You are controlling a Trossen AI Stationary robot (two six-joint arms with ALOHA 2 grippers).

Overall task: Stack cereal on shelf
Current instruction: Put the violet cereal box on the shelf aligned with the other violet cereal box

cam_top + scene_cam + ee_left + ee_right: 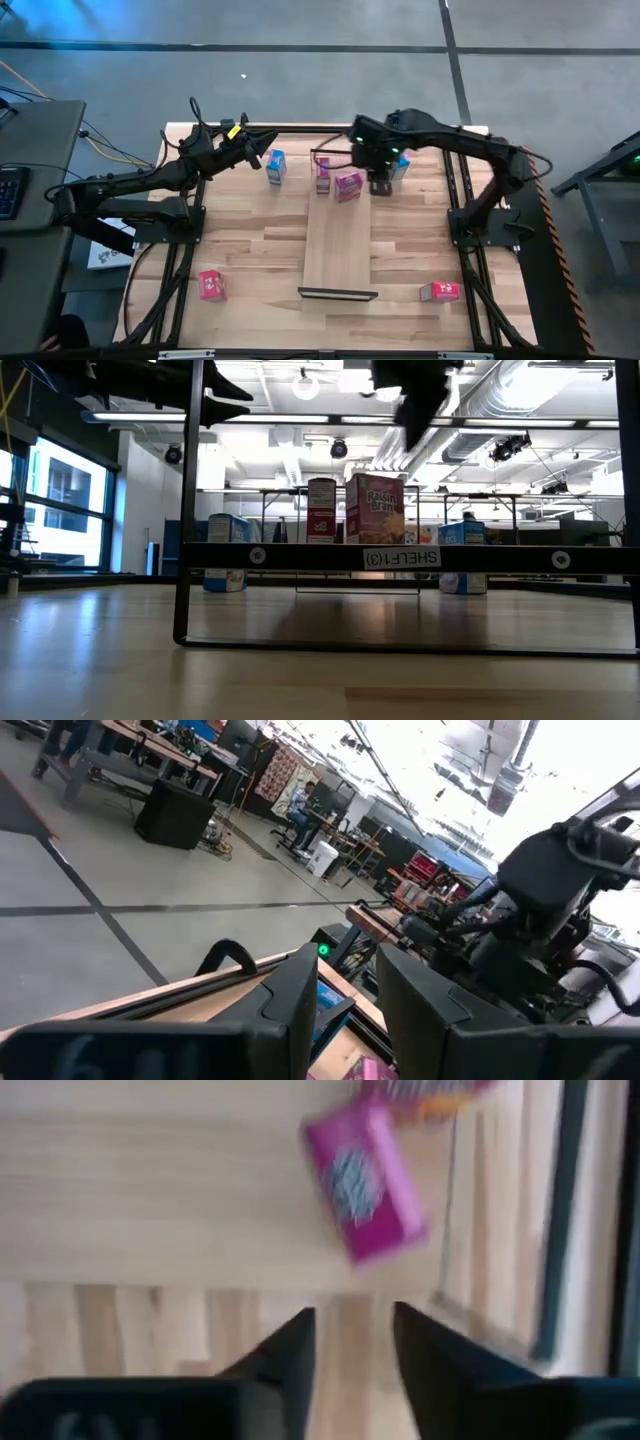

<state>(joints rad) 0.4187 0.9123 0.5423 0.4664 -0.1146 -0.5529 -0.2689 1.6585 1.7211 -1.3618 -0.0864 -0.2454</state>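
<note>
The shelf lies just beside my right gripper, whose fingers stand narrow and empty, both pink cereal boxes stand on its far end near my fingers, and my left gripper, also narrow, hangs well apart.

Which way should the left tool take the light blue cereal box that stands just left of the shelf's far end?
Probably from straight above. The light blue box stands upright on the table, clear of the shelf, so its narrow faces are free. Close the left tool, which hovers beside it, across the upper part of those faces.
</note>
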